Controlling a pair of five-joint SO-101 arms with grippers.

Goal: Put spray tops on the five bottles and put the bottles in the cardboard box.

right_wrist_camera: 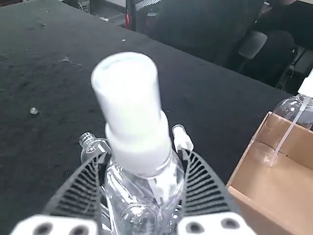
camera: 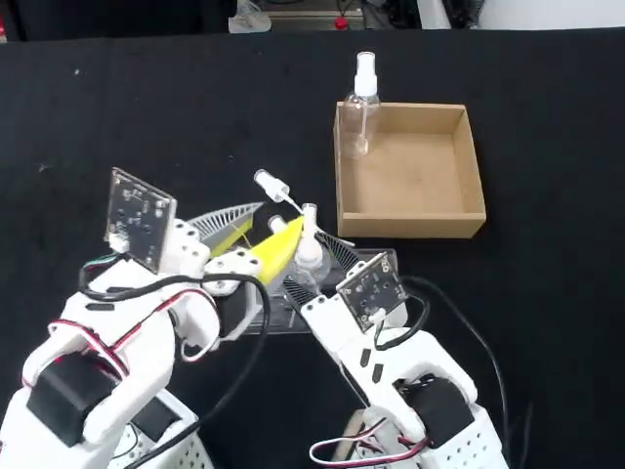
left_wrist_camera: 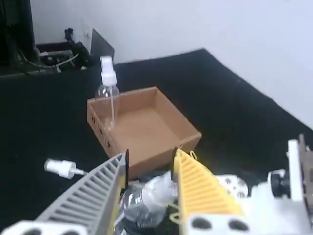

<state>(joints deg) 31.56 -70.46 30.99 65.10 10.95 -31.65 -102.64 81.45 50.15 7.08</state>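
My right gripper [right_wrist_camera: 142,157] is shut on a clear bottle [right_wrist_camera: 144,188] that carries a white spray top [right_wrist_camera: 129,105]; in the high view this bottle [camera: 309,256] stands upright just short of the cardboard box [camera: 410,227]. My left gripper [left_wrist_camera: 150,156] is open, its grey and yellow fingers just to the left of that bottle [left_wrist_camera: 149,196]. A second bottle with a spray top [camera: 359,109] stands in the box's far left corner. A loose spray top [camera: 271,186] lies on the table left of the box. An uncapped bottle [right_wrist_camera: 89,143] sits behind the held one.
A clear plastic tray [camera: 376,262] lies under the two grippers, near the box's front wall. The black table stretches open to the far left and to the right of the box. Cables trail beside the right arm's base [camera: 459,322].
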